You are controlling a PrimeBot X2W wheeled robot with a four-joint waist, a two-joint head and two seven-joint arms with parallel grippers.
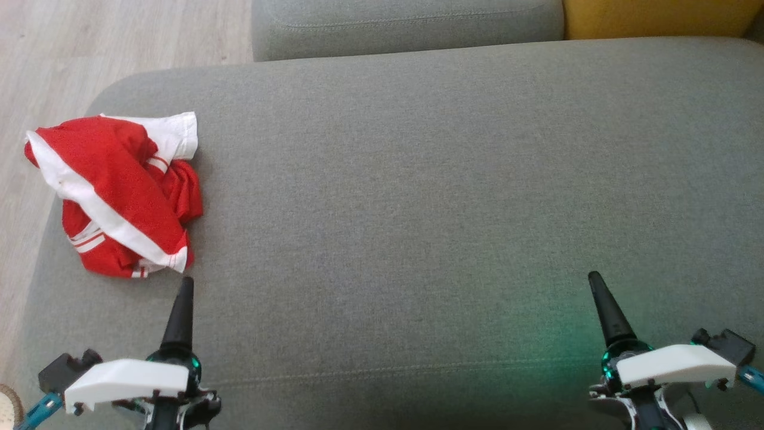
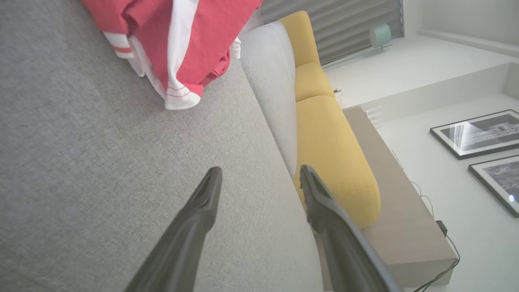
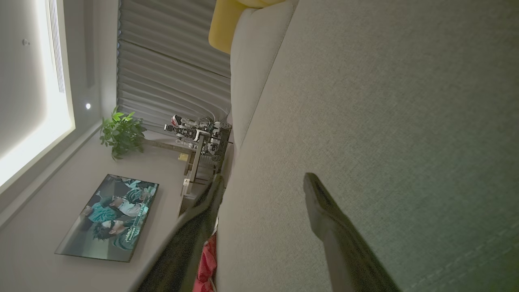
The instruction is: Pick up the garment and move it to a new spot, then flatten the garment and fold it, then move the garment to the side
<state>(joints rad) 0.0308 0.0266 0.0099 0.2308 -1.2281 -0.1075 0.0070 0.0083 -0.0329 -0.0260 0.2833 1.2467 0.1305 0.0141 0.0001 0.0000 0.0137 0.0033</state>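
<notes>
Low at the near left of the head view: left gripper (image 1: 186,285), white wrist cover lying flat, pointing away across the sofa seat (image 1: 453,179). Edge-on from there, one dark finger stacked over the other. Along its own wrist view, fingers (image 2: 198,215) spread wide, grey fabric showing through the gap. Poised just above the seat, apart from any cloth.

Mirrored at the near right: right gripper (image 1: 597,285), same pose, same level, well apart from the left one. Fingers likewise parted wide, the gap open to bare upholstery. A faint green glow on the fabric beside its wrist.

At the seat's far-left end, close to the rounded edge: garment (image 1: 116,185), red with white bands and thin stripes, crumpled in a heap, one white-hemmed corner drooping toward the robot. Just ahead of the left fingertip and slightly to its left, a narrow strip of grey between the two. From the left wrist, up at the top of the frame, that white corner resting on the seat.

Between the left gripper and the heap, open grey seat. Beyond the seat, a grey back cushion (image 1: 406,27) and a yellow cushion (image 1: 656,18). To the left, pale wood floor (image 1: 89,54). Behind the sofa, a pale wooden ledge (image 2: 405,231) with a cable trailing off it, two framed pictures (image 2: 474,134) on the white wall, a pleated grey curtain (image 3: 170,61), a potted plant (image 3: 121,134) and a lit screen (image 3: 107,217).
</notes>
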